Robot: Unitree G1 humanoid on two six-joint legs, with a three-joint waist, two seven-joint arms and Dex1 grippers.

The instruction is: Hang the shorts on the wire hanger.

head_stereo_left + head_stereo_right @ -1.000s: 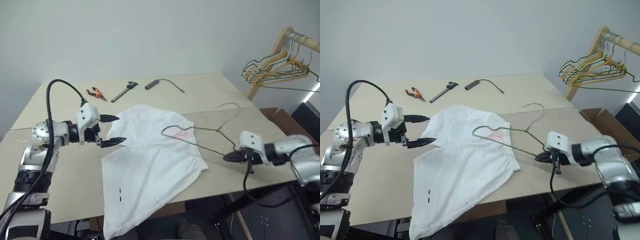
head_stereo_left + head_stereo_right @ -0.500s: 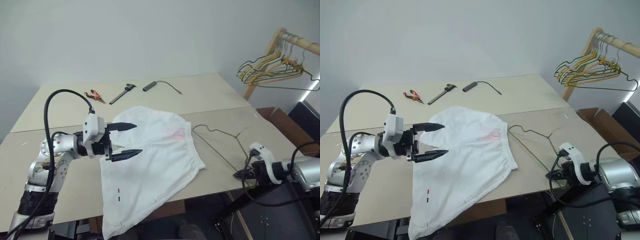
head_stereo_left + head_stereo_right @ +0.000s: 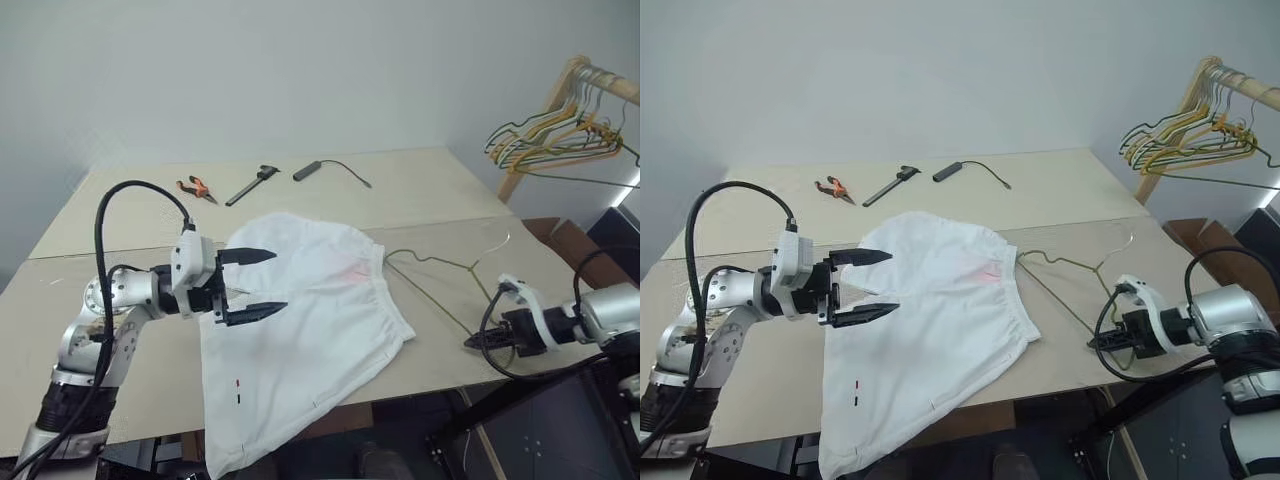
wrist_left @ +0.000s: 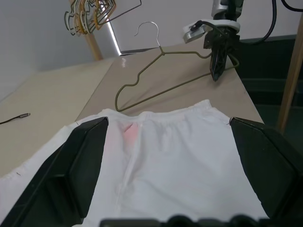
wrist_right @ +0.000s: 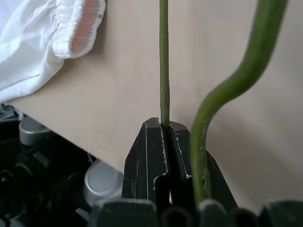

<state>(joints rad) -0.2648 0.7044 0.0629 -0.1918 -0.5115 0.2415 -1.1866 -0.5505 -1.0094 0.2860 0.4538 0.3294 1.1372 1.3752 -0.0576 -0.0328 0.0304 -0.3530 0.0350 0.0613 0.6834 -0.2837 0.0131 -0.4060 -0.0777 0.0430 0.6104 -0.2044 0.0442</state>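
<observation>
White soft fabric shorts (image 3: pixel 300 320) with a gathered elastic waistband (image 4: pixel 161 115) lay spread and lightly creased on a pale matte wooden table (image 3: pixel 420 190), one leg drooping over the near edge; tiny red and black marks (image 3: pixel 239 390) showed low on that leg, and a faint pink patch sat just inside the waistband. The left gripper (image 3: pixel 252 283), two tapered black fingers on a white housing, pointed sideways just above the shorts with its jaws spread wide and nothing between them; the fabric lay directly beneath and ahead of it. Just beyond the waistband, between the two grippers, a thin olive-grey wire hanger (image 3: pixel 440 275), triangular with a curved hook (image 4: pixel 147 27), rested flat on the table, apart from the shorts. The right gripper (image 5: pixel 164 130) was clamped tight on one straight wire of the hanger at the table's near edge, the wire running out from between its ribbed black fingertips (image 5: pixel 150 142). Well past the left gripper lay orange-handled pliers (image 3: pixel 194 186), a dark caliper-like tool (image 3: pixel 251 184) and a black cylinder with a cable (image 3: pixel 308 170). Beyond the right gripper a wooden rack (image 3: pixel 580 75) carried a bunch of green, yellow and tan hangers (image 3: pixel 545 140).
</observation>
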